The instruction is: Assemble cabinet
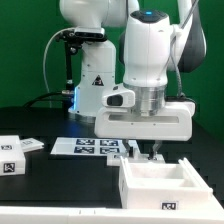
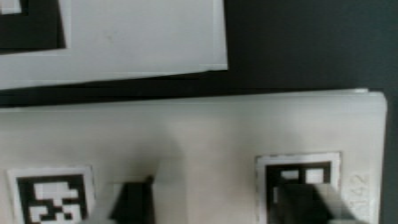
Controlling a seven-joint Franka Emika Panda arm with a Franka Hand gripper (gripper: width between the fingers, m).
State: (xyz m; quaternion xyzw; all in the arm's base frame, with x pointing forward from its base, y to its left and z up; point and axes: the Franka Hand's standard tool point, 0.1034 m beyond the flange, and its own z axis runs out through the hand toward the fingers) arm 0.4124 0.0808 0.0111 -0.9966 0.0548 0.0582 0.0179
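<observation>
The cabinet box (image 1: 160,182), a large white body with inner compartments, stands at the front on the exterior view's right. My gripper (image 1: 148,152) is down just behind its far edge. In the wrist view the gripper (image 2: 214,202) is open, its dark fingers (image 2: 139,200) set wide apart over a white panel part (image 2: 196,130). That surface carries two tags (image 2: 50,195), one near each finger. Nothing is held between the jaws. Two white panel parts (image 1: 14,157) with tags lie at the exterior view's left.
The marker board (image 1: 95,147) lies flat on the dark table behind the cabinet box, and it also shows in the wrist view (image 2: 125,40). The robot's white base (image 1: 95,85) stands at the back.
</observation>
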